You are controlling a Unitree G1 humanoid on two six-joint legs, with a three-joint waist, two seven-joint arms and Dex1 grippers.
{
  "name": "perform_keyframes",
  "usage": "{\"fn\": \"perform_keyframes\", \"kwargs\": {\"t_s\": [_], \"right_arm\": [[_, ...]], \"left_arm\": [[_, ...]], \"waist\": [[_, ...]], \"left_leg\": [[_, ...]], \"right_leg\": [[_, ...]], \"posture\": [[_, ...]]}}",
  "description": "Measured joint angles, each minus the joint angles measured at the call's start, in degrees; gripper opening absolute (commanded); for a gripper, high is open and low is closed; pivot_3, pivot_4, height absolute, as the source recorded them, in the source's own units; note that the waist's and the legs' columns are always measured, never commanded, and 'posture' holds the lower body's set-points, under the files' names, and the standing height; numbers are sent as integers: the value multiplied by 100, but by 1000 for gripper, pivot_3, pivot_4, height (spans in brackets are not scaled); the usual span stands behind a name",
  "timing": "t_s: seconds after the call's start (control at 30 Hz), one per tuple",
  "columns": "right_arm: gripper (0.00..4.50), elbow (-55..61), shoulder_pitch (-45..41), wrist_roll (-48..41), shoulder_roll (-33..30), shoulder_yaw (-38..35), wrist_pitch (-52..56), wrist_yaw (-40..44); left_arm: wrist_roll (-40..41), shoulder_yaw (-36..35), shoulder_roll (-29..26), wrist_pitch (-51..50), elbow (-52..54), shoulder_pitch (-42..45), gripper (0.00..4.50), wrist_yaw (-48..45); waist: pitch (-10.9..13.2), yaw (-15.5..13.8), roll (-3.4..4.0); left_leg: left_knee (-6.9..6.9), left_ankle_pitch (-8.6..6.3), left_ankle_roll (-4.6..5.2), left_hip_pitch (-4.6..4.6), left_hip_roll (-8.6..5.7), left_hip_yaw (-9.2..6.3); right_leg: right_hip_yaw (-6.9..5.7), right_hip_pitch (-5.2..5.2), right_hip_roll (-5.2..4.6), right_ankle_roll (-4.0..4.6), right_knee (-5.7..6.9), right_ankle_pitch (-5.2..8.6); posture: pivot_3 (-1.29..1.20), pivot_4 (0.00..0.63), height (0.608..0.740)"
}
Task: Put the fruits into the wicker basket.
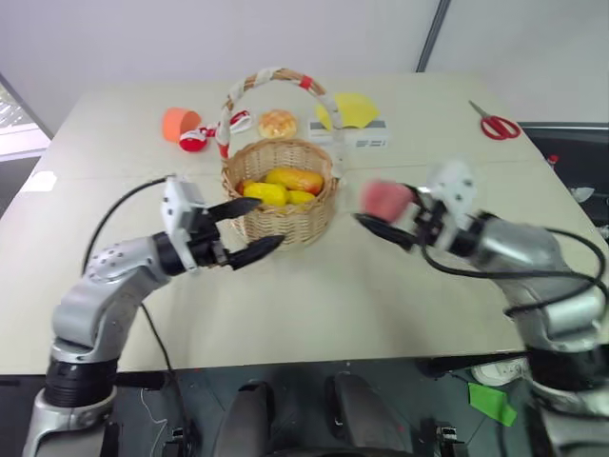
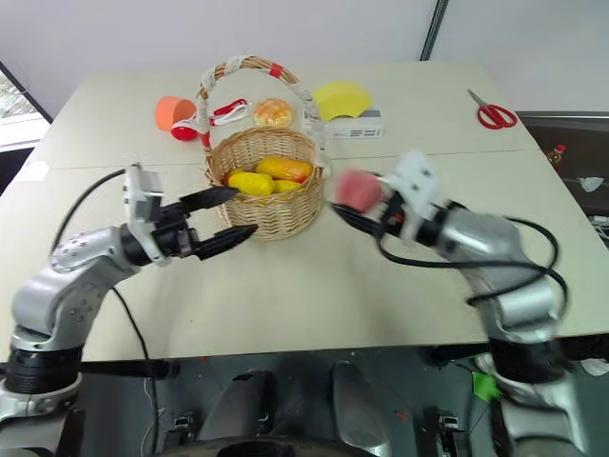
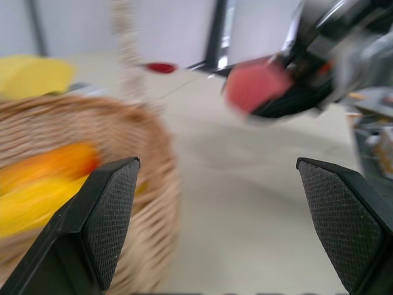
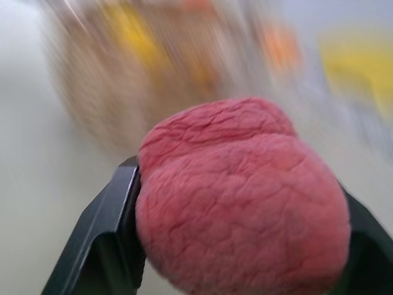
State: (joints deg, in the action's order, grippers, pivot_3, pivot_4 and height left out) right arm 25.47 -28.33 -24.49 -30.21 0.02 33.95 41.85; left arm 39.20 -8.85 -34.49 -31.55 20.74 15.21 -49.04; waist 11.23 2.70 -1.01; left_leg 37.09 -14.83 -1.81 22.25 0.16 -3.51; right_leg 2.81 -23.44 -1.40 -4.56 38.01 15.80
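meanwhile, the pink peach (image 4: 242, 203) was pinched by the right gripper (image 1: 388, 217) at three o'clock of the wicker basket (image 1: 283, 217), while the left gripper (image 1: 249, 228) was held spread at its seven o'clock.

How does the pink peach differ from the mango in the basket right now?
The peach is pink and round; the mango is orange-yellow and elongated. The peach is clamped between the fingers of the right gripper, held in the air beside the wicker basket; the mango already lies inside the basket, next to other yellow fruit. Both are small toy-like fruits.
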Motion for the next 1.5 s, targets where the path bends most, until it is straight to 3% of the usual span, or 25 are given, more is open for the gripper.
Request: {"fn": "perform_keyframes", "kwargs": {"t_s": [0.1,0.27,0.4,0.43,0.57,0.67,0.83,1.0,1.23,1.37,1.5], "right_arm": [[2526,-699,-1322,271,1282,764,231,-741],[2526,-2304,-1942,975,1954,1223,234,-1514],[4414,-3015,-1996,1217,2118,1196,3,-1712],[4468,-3046,-2009,1240,2127,1178,-64,-1716],[4468,-2777,-1993,1244,2032,1149,-251,-1524],[4468,-1931,-1718,1015,1689,1113,-329,-1045],[4468,-188,-466,-179,708,427,193,-161],[4468,-188,-247,-384,620,-348,708,-870],[4468,-1780,-834,380,1237,-245,434,-1966],[3196,-2483,-1135,615,1508,-138,-44,-2061],[1019,-2693,-1141,626,1559,-106,-243,-1982]], "left_arm": [[18,-220,-132,1,-11,-147,4390,53],[31,-357,-125,2,158,-349,4390,224],[52,-357,-73,-1,326,-401,4390,369],[68,-357,-54,-3,358,-402,4390,407],[88,-350,-30,-9,418,-403,4390,452],[90,-339,-29,-10,412,-388,4390,457],[91,-335,-17,-7,265,-340,4390,426],[80,-234,55,32,57,-176,4390,331],[17,-61,178,121,-166,120,4390,287],[1,26,270,185,-172,131,4390,302],[-2,28,303,205,-170,130,4390,358]], "waist": [[-1,-39,-1],[-5,-182,-9],[-5,-188,-9],[-5,-176,-9],[-4,-140,-7],[-4,-150,-7],[-4,-191,-8],[-5,-118,-8],[-4,-5,-7],[-4,-25,-7],[-4,-42,-7]], "left_leg": [[-3,6,-10,11,1,-3],[-6,6,-13,28,-39,-1],[-6,5,-13,58,-42,3],[-6,6,-14,65,-40,4],[-2,12,-22,102,-28,5],[-2,12,-22,104,-20,1],[6,11,-19,108,-28,1],[8,13,-20,92,-23,11],[3,14,-22,93,-22,12],[3,14,-22,99,-20,10],[6,14,-22,103,-25,9]], "right_leg": [[-4,-9,-6,6,3,-2],[-9,-17,-49,4,-12,-4],[-8,-43,-55,-4,-20,-9],[-7,-55,-52,-5,-15,-9],[-3,-109,-37,-4,11,-10],[-5,-109,-30,-3,10,-10],[-6,-101,-38,-5,2,-11],[1,-97,-17,-2,10,-19],[2,-103,-13,2,13,-21],[1,-104,-18,1,12,-21],[1,-104,-27,-1,10,-22]], "posture": [[0,150,740],[0,150,740],[0,150,740],[0,150,740],[0,150,740],[0,150,740],[0,150,740],[0,150,740],[0,150,740],[0,150,740],[0,150,740]]}}
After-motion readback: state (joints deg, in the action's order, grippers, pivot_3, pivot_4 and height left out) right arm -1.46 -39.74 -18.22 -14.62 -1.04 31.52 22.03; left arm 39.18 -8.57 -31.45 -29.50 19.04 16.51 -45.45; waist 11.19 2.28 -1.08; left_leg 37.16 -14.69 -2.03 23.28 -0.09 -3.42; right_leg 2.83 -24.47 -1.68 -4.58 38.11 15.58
